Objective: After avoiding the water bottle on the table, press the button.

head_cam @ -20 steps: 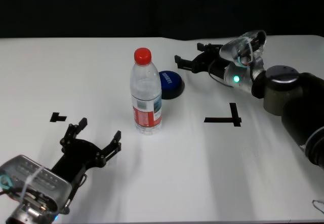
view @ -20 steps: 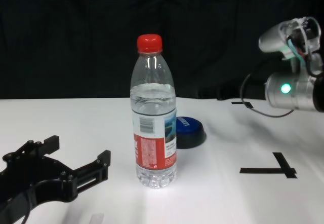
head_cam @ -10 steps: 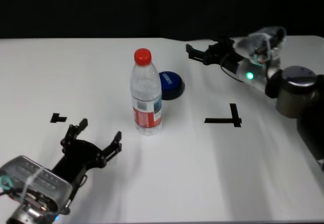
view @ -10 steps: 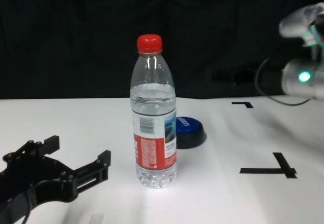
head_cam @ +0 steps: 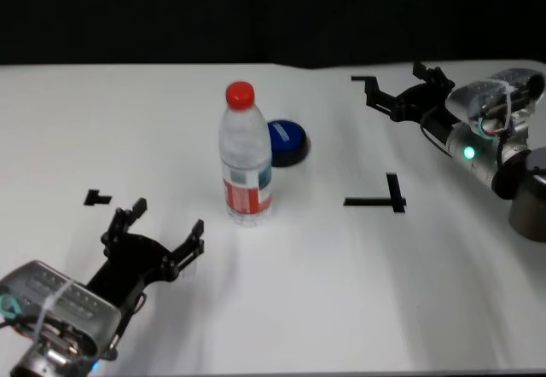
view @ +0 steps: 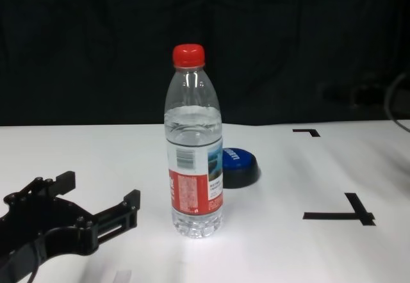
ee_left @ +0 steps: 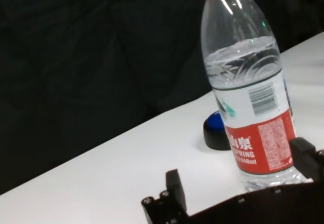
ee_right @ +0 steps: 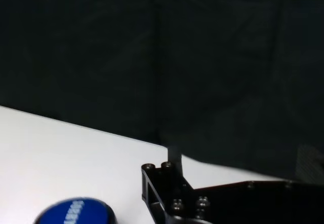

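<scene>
My right gripper (head_cam: 399, 91) spread wide, well right of button (head_cam: 286, 142), drawing back. Next: keep drawing back to the right, away from button. Left gripper (head_cam: 162, 232) parked, splayed.

The left gripper (head_cam: 162, 230) is matte black, a skeletal frame of flat linkage bars ending in squared tips, with small round screw heads at the joints. Behind it sits a silver-grey ribbed housing (head_cam: 61, 304), crossed by a thin pale cable, with a teal ring at its edge. The right gripper (head_cam: 395, 93) is built of the same black bars, and the right wrist view shows paired screws on its plate. Its wrist (head_cam: 478, 147) is a silver-grey cylinder carrying a small green light, topped by a clear cover with coloured wires underneath, and joins a dark grey rounded arm segment (head_cam: 531, 191).
</scene>
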`<state>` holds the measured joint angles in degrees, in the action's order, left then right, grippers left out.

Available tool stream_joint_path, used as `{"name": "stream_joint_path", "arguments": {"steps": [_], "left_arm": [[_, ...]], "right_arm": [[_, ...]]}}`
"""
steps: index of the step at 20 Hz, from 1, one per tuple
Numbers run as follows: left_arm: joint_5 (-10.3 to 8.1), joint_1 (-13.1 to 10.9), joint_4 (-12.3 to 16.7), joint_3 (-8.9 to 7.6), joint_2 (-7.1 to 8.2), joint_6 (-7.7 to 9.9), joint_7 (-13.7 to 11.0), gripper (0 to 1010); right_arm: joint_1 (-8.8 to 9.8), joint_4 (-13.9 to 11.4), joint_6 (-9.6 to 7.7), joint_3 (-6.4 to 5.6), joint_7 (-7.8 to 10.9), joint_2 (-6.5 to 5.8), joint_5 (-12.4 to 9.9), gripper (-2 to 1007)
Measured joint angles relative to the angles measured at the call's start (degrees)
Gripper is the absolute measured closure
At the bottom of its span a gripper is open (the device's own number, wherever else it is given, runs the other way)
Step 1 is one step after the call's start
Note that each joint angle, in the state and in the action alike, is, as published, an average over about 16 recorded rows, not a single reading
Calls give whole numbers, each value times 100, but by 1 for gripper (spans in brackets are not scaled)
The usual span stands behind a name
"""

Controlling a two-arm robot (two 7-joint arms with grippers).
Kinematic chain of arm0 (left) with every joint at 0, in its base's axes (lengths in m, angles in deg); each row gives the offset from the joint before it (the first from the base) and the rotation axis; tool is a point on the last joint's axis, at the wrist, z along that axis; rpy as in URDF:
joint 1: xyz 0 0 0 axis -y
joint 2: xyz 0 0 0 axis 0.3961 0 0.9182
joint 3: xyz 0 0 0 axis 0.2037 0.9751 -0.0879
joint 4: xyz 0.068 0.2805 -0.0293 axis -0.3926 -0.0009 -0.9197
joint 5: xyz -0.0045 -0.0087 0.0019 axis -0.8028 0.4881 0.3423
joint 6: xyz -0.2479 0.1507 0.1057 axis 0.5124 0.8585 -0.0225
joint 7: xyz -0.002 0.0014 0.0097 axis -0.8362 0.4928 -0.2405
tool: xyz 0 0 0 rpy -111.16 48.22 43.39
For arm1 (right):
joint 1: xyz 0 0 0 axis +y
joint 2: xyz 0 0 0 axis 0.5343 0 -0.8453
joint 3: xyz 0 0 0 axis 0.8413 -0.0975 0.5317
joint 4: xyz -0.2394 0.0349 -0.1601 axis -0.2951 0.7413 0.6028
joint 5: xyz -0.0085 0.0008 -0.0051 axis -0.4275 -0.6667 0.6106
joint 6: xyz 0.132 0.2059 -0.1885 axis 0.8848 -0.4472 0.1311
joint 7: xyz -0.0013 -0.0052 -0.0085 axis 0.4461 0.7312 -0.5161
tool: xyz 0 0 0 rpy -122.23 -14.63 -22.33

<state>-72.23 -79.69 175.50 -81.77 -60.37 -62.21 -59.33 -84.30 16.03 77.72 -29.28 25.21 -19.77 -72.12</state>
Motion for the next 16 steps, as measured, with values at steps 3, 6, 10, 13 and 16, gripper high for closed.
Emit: {"name": "stream_joint_path", "arguments": {"steps": [3,6,10,13,16], "left_arm": [[0,0,0,0,0,0,0,7],[0,0,0,0,0,0,0,7],[0,0,0,0,0,0,0,7],[0,0,0,0,0,0,0,7],[0,0,0,0,0,0,0,7]], "right_arm": [[446,-593,-183,-154,-353,-69,41,2],[845,-1090,-337,-298,-695,-83,130,2],[1288,-1624,-520,-454,-1089,-34,287,3],[1547,-1902,-660,-546,-1307,42,383,3],[1746,-2058,-807,-627,-1452,152,427,3]]}}
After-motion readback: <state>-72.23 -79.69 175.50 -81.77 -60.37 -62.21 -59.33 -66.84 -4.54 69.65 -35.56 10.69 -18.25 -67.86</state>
